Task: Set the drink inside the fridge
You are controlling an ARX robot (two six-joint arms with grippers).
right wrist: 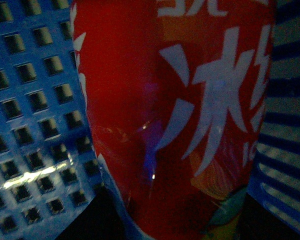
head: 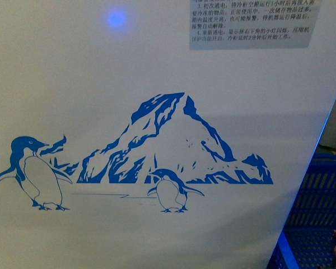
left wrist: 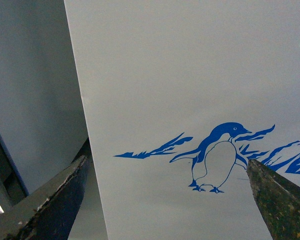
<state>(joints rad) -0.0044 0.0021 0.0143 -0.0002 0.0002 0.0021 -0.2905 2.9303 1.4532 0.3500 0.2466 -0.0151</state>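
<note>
So the front view is basically all fridge: white side panel with the blue penguin and mountain print, a glowing blue light near the top and a sticker of small printed text in the upper corner. A blue lattice crate sits just beside the fridge on the right.

The left gripper is spread wide with nothing between its dark fingers, and it's pointing at that same penguin panel.

The right wrist view is dim and filled by the drink. Its red label with big white characters is right up against the camera, and the crate's blue lattice is around it, so it's in the crate. Honestly can't tell whether the right gripper is clamped on it, since its fingers aren't clearly visible.
</note>
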